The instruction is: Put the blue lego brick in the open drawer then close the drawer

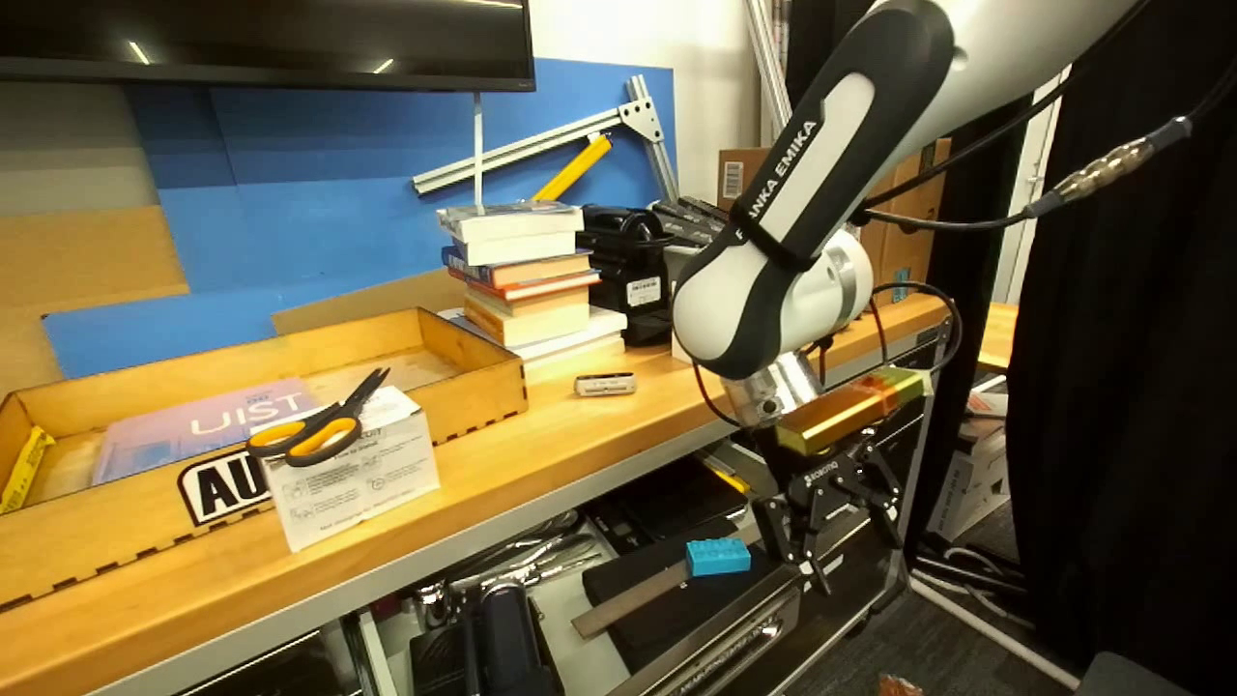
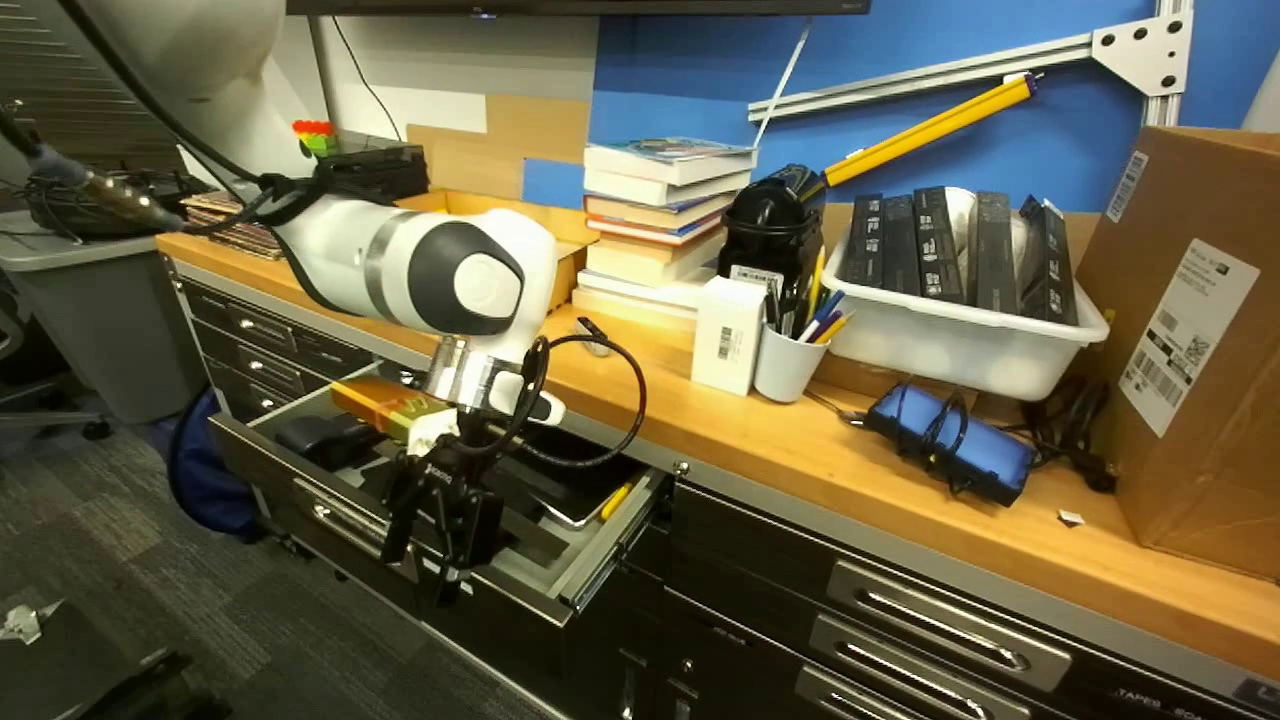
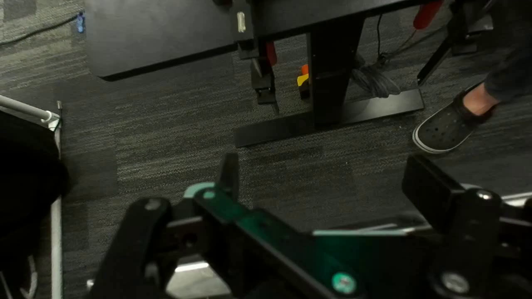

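Note:
The blue lego brick (image 1: 718, 558) lies inside the open drawer, on dark items near the drawer's front wall. I cannot see it in the wrist view or in the exterior view where my arm stands before the drawer. The open drawer (image 1: 710, 628) is pulled out below the bench; its pale front edge also shows in an exterior view (image 2: 520, 590). My gripper (image 1: 850, 580) is open and empty, pointing down beside the drawer's front edge, apart from the brick. It also shows in an exterior view (image 2: 440, 560). In the wrist view, only carpet shows between the fingers (image 3: 326, 180).
The drawer holds dark cases and tools. The wooden bench (image 1: 580, 435) overhangs it, with stacked books (image 1: 530, 280), a white box with scissors (image 1: 362, 474) and a wooden tray. Closed drawers (image 2: 930, 620) stand beside. A person's shoe (image 3: 442, 124) is on the floor.

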Robot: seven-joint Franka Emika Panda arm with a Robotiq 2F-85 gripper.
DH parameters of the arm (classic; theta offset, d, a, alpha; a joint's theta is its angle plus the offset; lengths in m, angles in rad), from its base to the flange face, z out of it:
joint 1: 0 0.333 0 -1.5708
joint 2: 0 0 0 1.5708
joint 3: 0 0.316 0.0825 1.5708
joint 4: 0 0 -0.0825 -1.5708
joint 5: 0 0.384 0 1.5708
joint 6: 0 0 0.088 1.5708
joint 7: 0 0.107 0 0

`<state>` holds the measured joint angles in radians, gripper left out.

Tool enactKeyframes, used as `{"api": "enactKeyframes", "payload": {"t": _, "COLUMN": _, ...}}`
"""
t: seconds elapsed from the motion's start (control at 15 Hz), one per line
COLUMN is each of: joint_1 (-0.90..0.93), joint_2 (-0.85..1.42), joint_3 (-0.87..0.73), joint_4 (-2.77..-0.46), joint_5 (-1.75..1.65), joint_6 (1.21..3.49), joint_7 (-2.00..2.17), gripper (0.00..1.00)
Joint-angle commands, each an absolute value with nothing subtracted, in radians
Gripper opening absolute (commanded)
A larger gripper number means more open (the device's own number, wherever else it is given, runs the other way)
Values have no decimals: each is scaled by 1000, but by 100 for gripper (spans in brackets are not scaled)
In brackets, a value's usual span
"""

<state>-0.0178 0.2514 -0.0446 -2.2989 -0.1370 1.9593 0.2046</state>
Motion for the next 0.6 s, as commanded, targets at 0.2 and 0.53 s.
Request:
{"api": "enactKeyframes", "payload": {"t": 0.2, "joint_1": 24, "joint_2": 339, "joint_3": -54, "joint_4": -2138, "joint_5": -118, "joint_6": 2057, "joint_7": 417, "gripper": 100}}
{"api": "enactKeyframes", "payload": {"t": 0.53, "joint_1": 64, "joint_2": 429, "joint_3": -77, "joint_4": -2008, "joint_5": -148, "joint_6": 2154, "joint_7": 607, "gripper": 100}}
